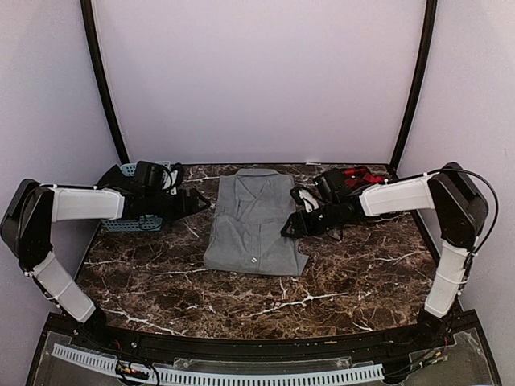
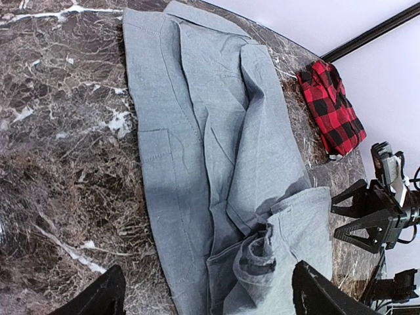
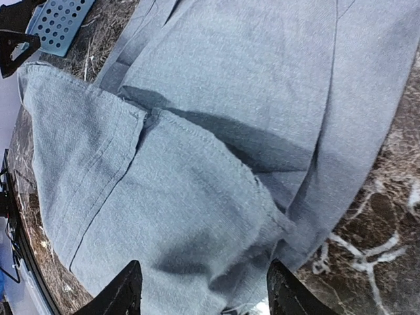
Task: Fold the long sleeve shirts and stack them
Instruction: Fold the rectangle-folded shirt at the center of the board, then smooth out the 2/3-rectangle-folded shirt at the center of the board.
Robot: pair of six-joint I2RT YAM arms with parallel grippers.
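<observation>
Grey shirt (image 1: 253,225): soft, light and floppy. No danger of breaking, but likely to slip out of its fold if pulled by one corner. Best taken by pinching a thick, doubled edge, one pinch on each side, then lifting both together.

Lying flat in the middle of the table (image 1: 161,281), partly folded, collar at the far end, sleeves folded in over the front.

Left tool (image 1: 201,199) just beside the shirt's left edge, wide open, holding nothing. Right tool (image 1: 291,225) at the shirt's right edge, open too and empty, fingers above the cloth.

Red-and-black shirt (image 2: 330,108) in a small bundle at the far right corner, behind the right tool and well apart from the left one.
</observation>
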